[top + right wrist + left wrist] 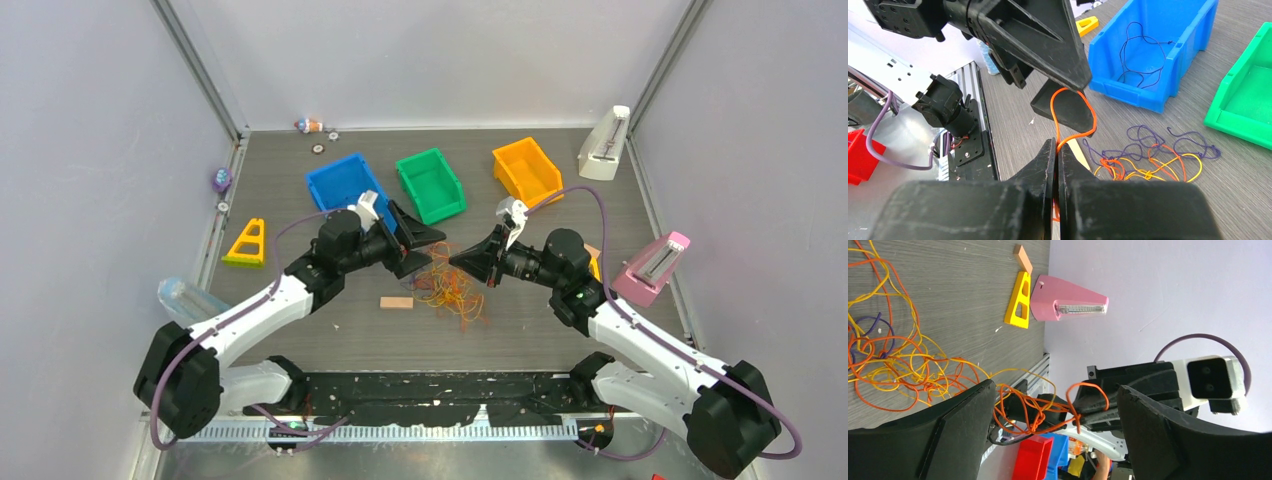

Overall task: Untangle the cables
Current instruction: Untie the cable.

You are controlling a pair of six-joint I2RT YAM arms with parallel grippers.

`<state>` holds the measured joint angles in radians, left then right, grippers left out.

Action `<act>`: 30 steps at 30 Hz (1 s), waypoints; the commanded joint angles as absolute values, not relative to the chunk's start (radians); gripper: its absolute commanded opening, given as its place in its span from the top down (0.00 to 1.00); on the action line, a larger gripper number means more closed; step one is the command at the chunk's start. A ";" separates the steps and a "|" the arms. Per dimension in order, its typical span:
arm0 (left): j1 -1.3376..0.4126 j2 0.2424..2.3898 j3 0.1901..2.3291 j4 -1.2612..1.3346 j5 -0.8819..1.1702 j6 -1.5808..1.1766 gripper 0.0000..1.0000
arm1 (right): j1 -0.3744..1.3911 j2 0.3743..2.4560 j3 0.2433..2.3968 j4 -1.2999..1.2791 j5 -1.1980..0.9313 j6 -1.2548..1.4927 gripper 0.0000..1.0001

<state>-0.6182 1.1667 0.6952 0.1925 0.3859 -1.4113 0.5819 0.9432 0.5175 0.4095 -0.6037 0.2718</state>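
The cables [452, 292] lie as a loose tangle of orange, yellow and dark purple strands mid-table, and spread flat on the boards in the left wrist view [893, 365]. My right gripper [1055, 144] is shut on an orange cable [1075, 116], which loops up from its tips. Orange strands [1040, 412] stretch from the pile to that grip, knotted midway. My left gripper [1055, 387] stands open around them, touching nothing. From above, the left gripper [430, 250] and the right gripper [457, 259] meet tip to tip over the tangle. More strands [1153, 160] rest below.
Blue bin [335, 183] holds one dark thin cable [1143, 55]; green bin [445, 205] and orange bin [540, 185] stand behind. White metronome [603, 145], pink metronome [650, 268], yellow wedge [247, 243], wooden block [396, 302] and plastic bottle [185, 297] ring the work area.
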 commanded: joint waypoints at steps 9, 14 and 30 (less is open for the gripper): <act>-0.651 1.201 0.749 0.298 0.357 -1.403 0.31 | 0.581 0.959 0.514 0.485 -0.621 0.276 0.94; -0.672 1.245 0.807 0.312 0.379 -1.344 0.67 | 0.582 1.002 0.515 0.518 -0.653 0.294 0.94; -0.661 1.271 1.122 0.070 0.544 -0.883 1.00 | 0.584 1.162 0.462 0.656 -0.631 0.356 0.01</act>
